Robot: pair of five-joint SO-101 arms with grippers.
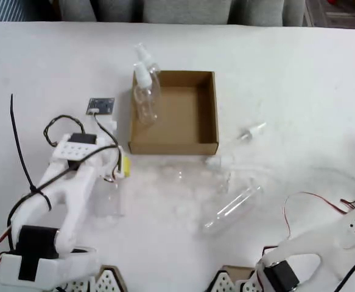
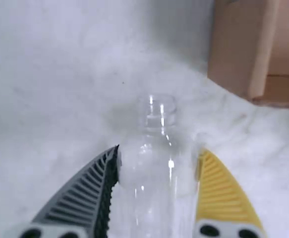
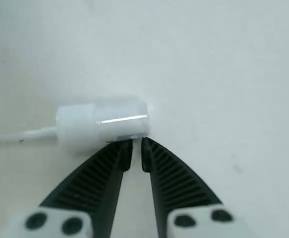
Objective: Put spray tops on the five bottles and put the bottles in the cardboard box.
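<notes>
1. White surface (image 1: pixel 299 79): carries all items.
2. Left arm (image 1: pixel 67 188), white: stands to the left of the open brown cardboard box (image 1: pixel 186 118), on the side facing the arms. Right arm (image 1: pixel 341 240), white: well off the box's right front corner.
3. Cardboard box: upright. Two clear plastic bottles with white spray tops (image 1: pixel 145 97) stand against the inside of its left wall.
4. Clear plastic bottle lying on its side (image 1: pixel 233 208): in front of the box, towards its right corner, with no top fitted.
5. Clear uncapped bottle (image 2: pixel 156 198): lying on its side, just off the box's left front corner. The left tool (image 2: pixel 157 153) is pinching its body, grey finger on one side and yellow finger on the other. The neck is open.
6. Right tool (image 3: pixel 137 146): black fingers pressed almost together, gripping nothing. Its tips are just beside a white spray top with a clear cap (image 3: pixel 102 124) lying flat. That top's place relative to the box cannot be told.
7. Loose white spray top (image 1: pixel 251 132): on the surface, right of the box.
8. Small dark circuit board (image 1: pixel 100 106): left of the box.
</notes>
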